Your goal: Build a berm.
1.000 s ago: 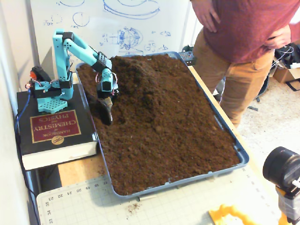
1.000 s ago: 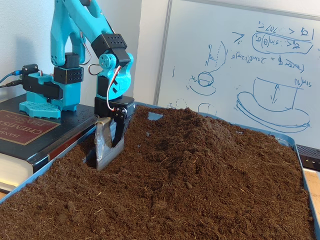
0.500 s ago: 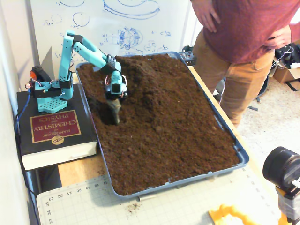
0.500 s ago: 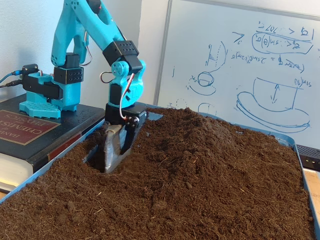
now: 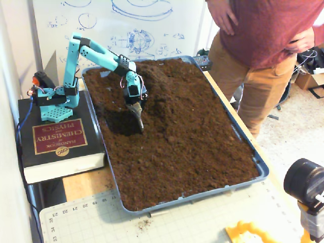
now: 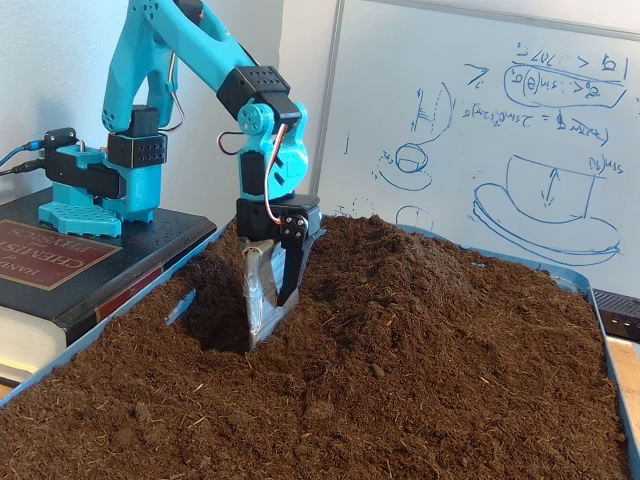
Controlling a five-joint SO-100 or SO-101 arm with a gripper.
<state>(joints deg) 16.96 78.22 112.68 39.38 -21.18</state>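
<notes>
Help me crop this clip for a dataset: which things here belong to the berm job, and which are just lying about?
Job:
- berm, the raised soil ridge
- gripper, tips dug into the soil beside it
- tray holding the soil

Lying about:
- book under the arm's base
- whiteboard
- cutting mat
- person standing by the table
- camera

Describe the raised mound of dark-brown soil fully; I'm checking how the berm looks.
The raised mound of dark-brown soil is loose and crumbly, a rounded hump standing higher than the flatter soil around it, near the far end of the blue plastic tray. The teal arm's gripper has its tips dug into the mound's slope, beside a scooped hollow.
</notes>
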